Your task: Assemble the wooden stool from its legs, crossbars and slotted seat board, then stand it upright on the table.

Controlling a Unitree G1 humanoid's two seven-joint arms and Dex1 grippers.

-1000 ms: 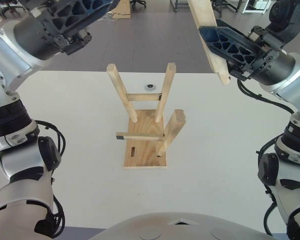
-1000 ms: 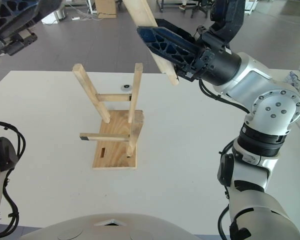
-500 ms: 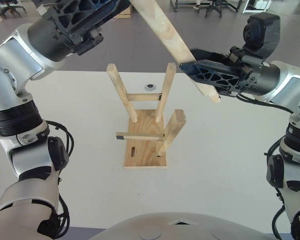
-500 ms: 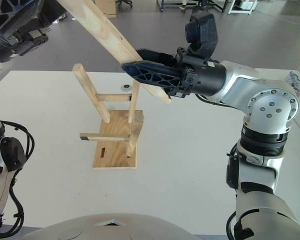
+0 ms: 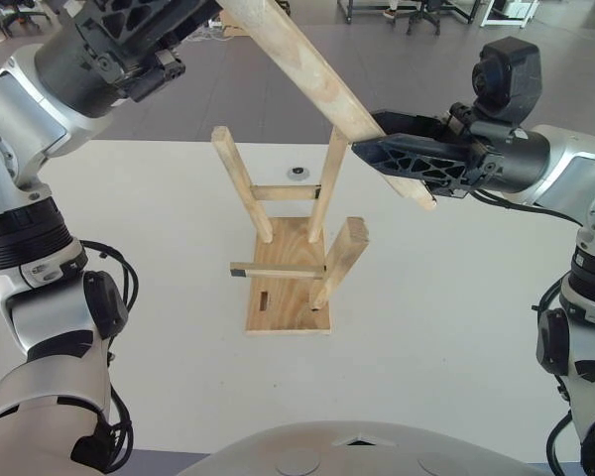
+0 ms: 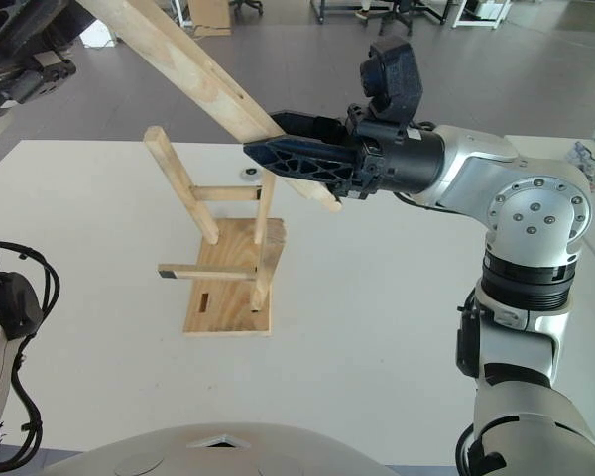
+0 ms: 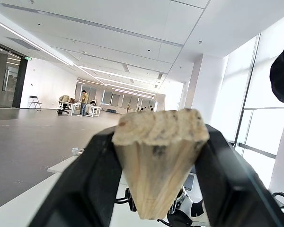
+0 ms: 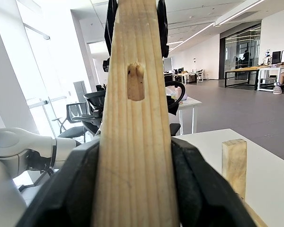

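Loose leg [image 5: 317, 77]: judged rigid, light wood. Left jaws clamp its upper end, right jaws its lower part; hold flat faces.

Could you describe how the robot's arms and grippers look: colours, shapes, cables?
The left arm and right arm have rounded silver-white shells joined by black ribbed rings. The right elbow cap shows a ring of small bolts. Black cables loop beside the lower segments. The left gripper and right gripper have long black fingers with triangular lattice cut-outs.
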